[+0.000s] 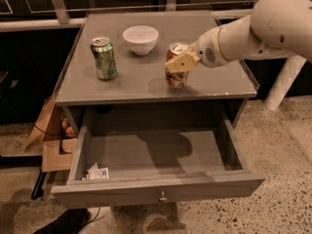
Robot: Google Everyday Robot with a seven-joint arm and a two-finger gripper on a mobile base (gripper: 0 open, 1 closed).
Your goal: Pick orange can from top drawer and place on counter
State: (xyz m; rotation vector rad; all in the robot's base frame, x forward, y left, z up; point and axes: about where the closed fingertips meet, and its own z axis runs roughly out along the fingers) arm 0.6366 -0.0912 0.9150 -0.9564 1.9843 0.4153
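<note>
The orange can (176, 50) stands upright over the counter (141, 74), right of centre, with its base at or just above the surface. My gripper (178, 64) reaches in from the right on a white arm and is shut on the can's side. The top drawer (156, 191) is pulled fully open below the counter, its round knob (162, 197) at the front centre. No can is inside it.
A green can (104, 58) stands at the counter's left and a white bowl (140, 39) at the back centre. A small white packet (97, 172) lies in the drawer's front left corner. A cardboard box (51, 143) sits on the floor to the left.
</note>
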